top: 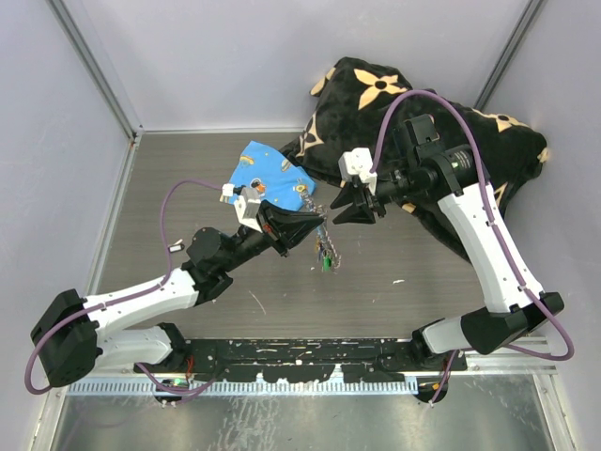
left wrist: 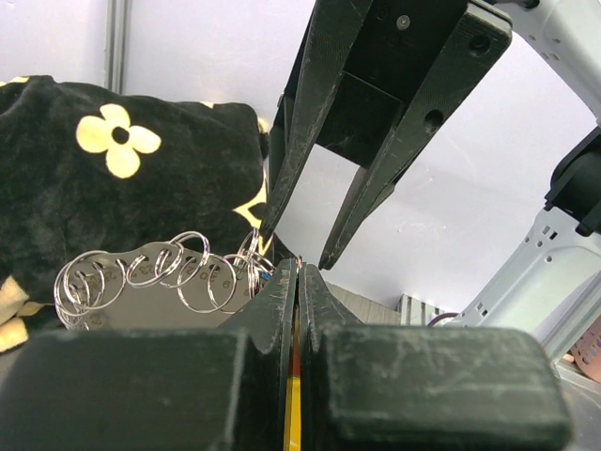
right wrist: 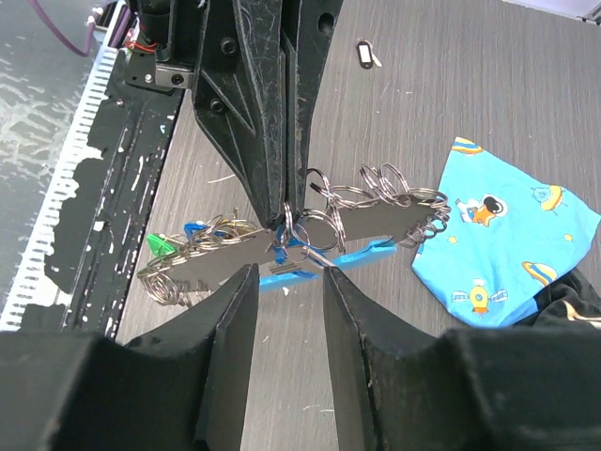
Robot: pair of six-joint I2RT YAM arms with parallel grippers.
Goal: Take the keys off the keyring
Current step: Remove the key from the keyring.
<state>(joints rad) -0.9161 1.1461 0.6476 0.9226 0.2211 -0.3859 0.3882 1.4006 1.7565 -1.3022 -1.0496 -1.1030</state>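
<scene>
**Keyring pinched between two arms above the table**

The keyring (right wrist: 376, 222), a cluster of silvery split rings strung along flat metal pieces with a light-blue curved piece (right wrist: 362, 252) beneath, hangs near the middle of the table (top: 423, 268). It sits in the grip of the left gripper (right wrist: 289, 214), whose fingers are pressed together on the bunch at its middle, with no gap showing between them in the left wrist view. The keys (top: 325, 256) dangle below and to one side; a green head (right wrist: 161, 244) shows at the far end of the cluster. Whether the lowest of them touch the tabletop cannot be told.

The right gripper (right wrist: 286, 275) faces the left one tip to tip, its fingers spread apart just short of the ring cluster and holding nothing.

Just beyond the two grippers lies a blue printed cloth (top: 268, 174), and behind it a black cloth with pale yellow flowers (top: 376, 94) is heaped against the back corner. A small dark tag (right wrist: 364, 54) lies apart on the wood-grain surface.
</scene>
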